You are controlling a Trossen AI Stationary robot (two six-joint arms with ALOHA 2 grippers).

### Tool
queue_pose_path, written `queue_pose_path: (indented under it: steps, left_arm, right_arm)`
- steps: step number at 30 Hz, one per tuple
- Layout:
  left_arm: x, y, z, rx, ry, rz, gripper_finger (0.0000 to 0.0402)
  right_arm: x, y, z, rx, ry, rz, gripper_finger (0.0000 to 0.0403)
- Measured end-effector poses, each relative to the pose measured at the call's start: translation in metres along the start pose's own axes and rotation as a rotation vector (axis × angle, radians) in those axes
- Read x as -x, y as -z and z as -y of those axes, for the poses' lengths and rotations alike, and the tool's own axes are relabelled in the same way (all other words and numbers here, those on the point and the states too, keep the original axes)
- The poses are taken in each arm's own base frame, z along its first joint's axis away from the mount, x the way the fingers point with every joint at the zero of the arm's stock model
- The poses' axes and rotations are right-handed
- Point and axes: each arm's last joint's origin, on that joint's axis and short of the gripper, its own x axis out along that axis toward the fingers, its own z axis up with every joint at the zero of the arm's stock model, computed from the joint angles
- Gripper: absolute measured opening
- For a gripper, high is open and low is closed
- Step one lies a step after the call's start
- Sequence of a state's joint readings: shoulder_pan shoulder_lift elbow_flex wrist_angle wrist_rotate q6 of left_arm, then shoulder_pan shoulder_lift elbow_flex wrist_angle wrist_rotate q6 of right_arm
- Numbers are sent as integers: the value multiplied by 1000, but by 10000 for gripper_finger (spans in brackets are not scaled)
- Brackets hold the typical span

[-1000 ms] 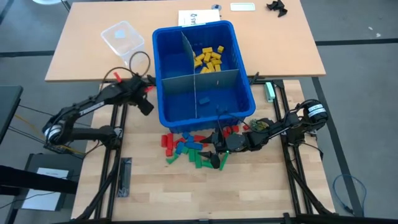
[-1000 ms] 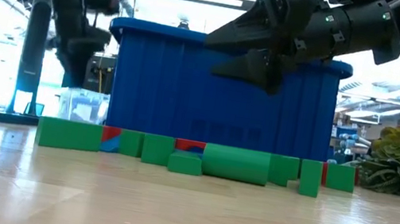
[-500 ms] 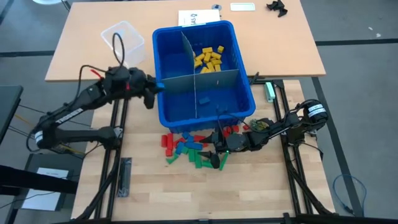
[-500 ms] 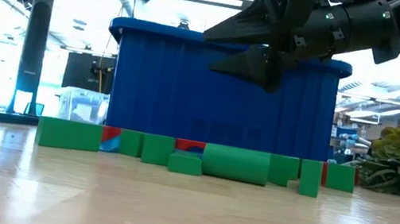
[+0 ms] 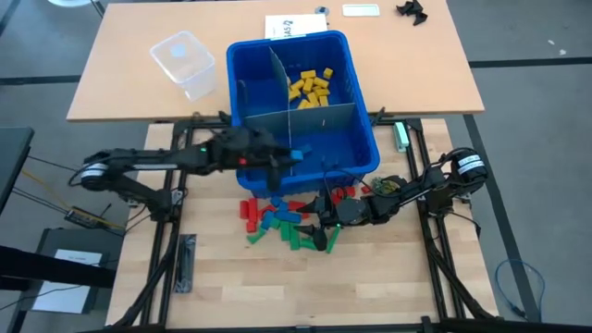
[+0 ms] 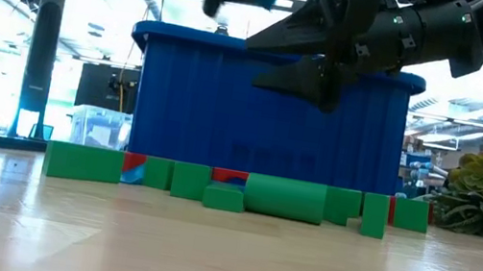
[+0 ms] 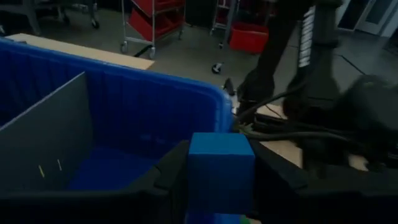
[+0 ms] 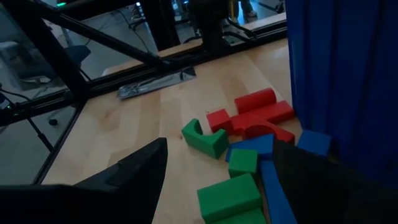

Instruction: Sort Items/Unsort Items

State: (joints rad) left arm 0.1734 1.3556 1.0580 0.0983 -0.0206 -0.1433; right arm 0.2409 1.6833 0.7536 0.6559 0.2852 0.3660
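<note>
You see blue bin [image 5: 356, 148] with grey dividers [image 5: 301, 118]: yellow blocks [image 5: 311, 86] heaped in compartment at 1 o'clock, one small blue piece [image 5: 302, 148] in near compartment. Clear tub [image 5: 183, 57] at 10 o'clock. Left gripper [image 5: 289, 155] pinching blue block [image 7: 221, 169], now over near compartment; a second ago it was outside bin, at 9 o'clock. Right gripper [image 5: 321, 237] unchanged, fingers spread, over loose blocks [image 5: 274, 218] at 6 o'clock of bin.
</note>
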Motion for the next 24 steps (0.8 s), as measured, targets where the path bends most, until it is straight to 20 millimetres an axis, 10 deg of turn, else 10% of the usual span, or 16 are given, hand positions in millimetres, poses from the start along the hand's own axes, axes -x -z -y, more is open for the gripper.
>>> queue_pose_path:
  steps: [11, 18, 24]
  left_arm:
    - [-35, 5, -13, -70, -56, -116, 255]
    - [17, -44, 33, -265, -78, -267, 277]
    - [82, -33, 71, -287, -148, -339, 263]
  right_arm:
    - [0, -1, 0, -2, -3, 6, 291]
    - [0, -4, -4, -59, -91, 22, 291]
    - [3, -3, -13, -80, -183, 6, 291]
